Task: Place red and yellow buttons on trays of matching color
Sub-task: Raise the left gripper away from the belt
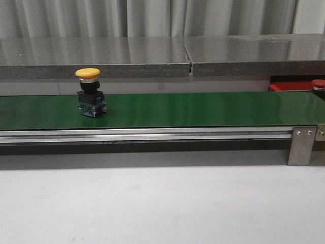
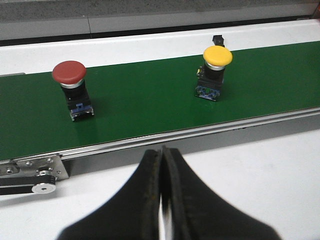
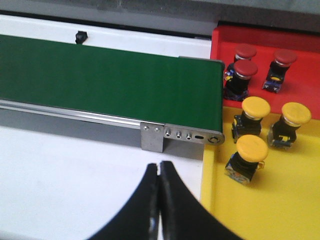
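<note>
Closed left gripper (image 2: pixel 161 152): your nearest item, fingers pressed together and empty, held over the white table (image 2: pixel 260 170) short of the green belt (image 2: pixel 150 105). Right gripper (image 3: pixel 159 167): likewise shut, empty, beside the yellow tray (image 3: pixel 260 205). Yellow button (image 2: pixel 216 72): upright on the belt, cap up, long axis vertical, beyond the left fingers and nearer that arm. Red button (image 2: pixel 71 87): upright on the same belt. Red tray (image 3: pixel 300 75) holds three red buttons; the yellow tray holds three yellow.
</note>
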